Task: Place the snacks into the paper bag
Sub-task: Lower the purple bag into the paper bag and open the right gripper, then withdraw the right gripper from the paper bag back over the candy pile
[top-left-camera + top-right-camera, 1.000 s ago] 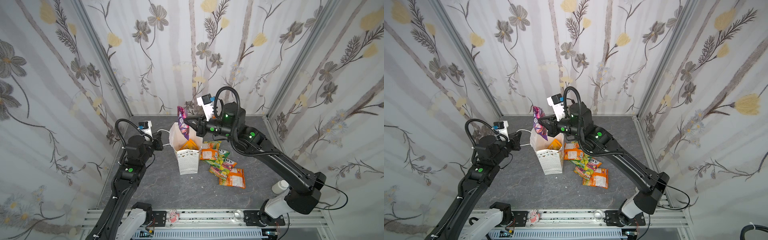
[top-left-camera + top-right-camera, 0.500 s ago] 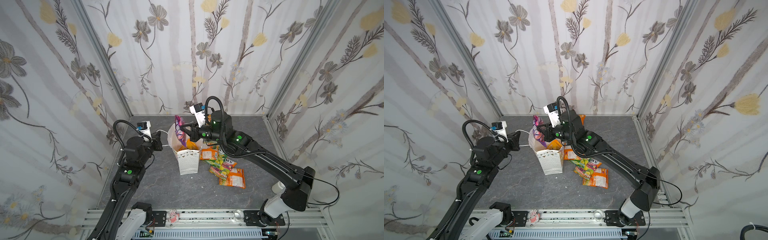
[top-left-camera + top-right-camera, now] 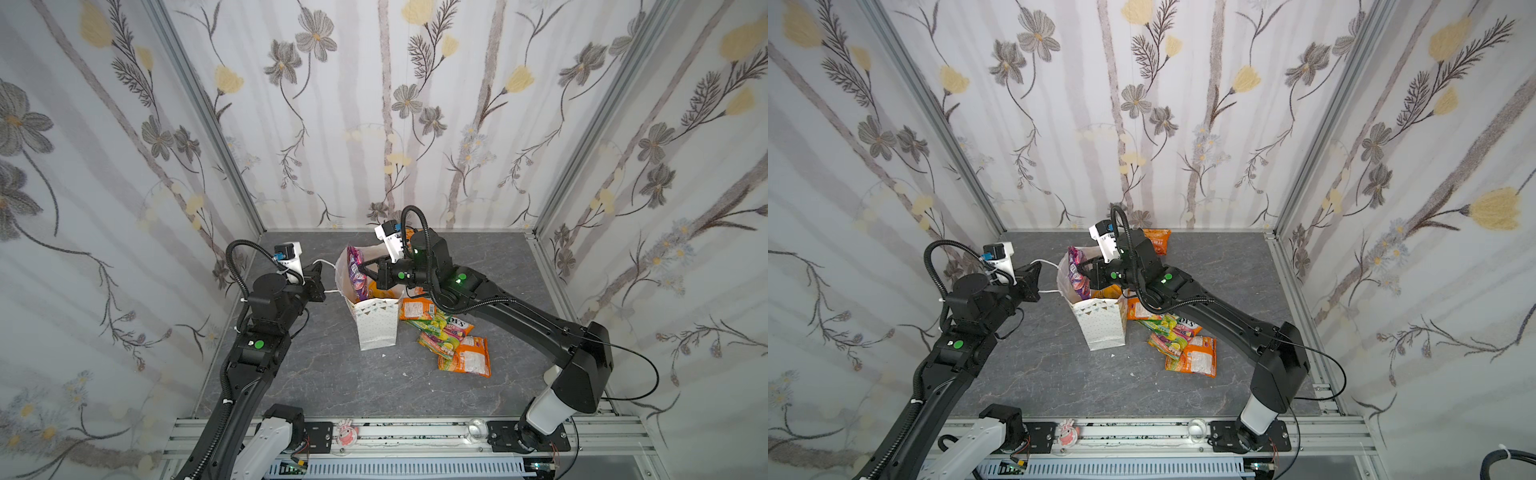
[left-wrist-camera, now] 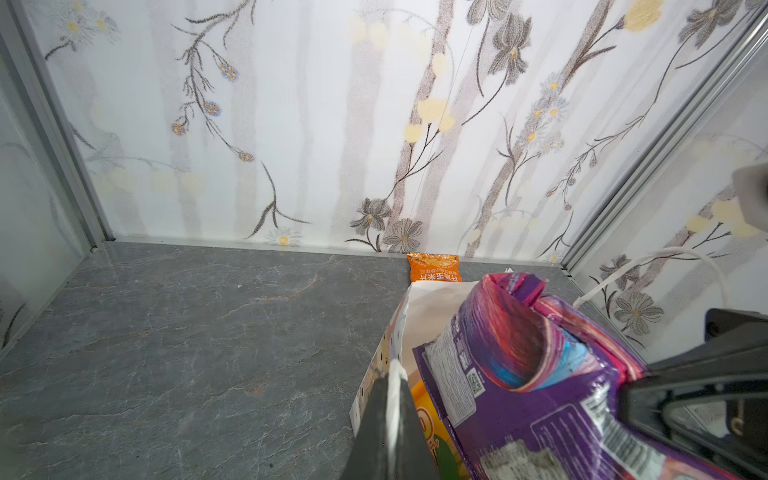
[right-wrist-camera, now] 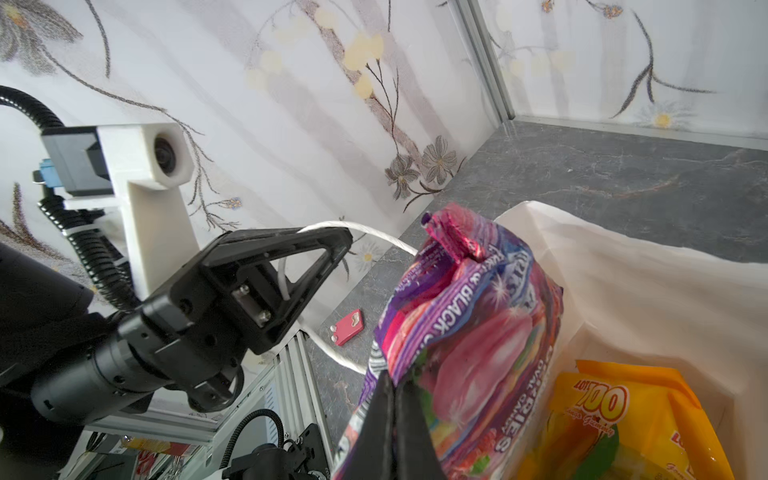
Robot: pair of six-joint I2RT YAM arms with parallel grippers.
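Left wrist view has the left gripper (image 4: 386, 419) low in frame, its 2 dark matte fingers pressed together on a white twisted cord handle (image 5: 374, 233) of the paper bag (image 3: 376, 324). In both top views this gripper sits just left of the bag's mouth. The bag is tall and boxy, made of matte white paper with small dots and triangle bunting. It stands upright near the middle of the grey stone-look table (image 3: 332, 374) with its mouth spread wide. A glossy, crinkled purple-pink packet (image 5: 457, 324) stands on end in the mouth by the left wall, its top above the rim. Beside it, deeper inside, lies 1 shiny orange-yellow packet (image 5: 602, 415). The right gripper (image 3: 365, 269) reaches over the bag from the right, its 2 fingers clamped on the purple-pink packet's edge. Right of the bag, 4 flat glossy snacks overlap on the table: 1 orange packet (image 3: 415, 309) touching the bag, 2 green-yellow packets (image 3: 451, 326) (image 3: 436, 345), and 1 front orange packet (image 3: 467, 359). 1 far orange packet (image 3: 1154, 241) lies against the back wall.
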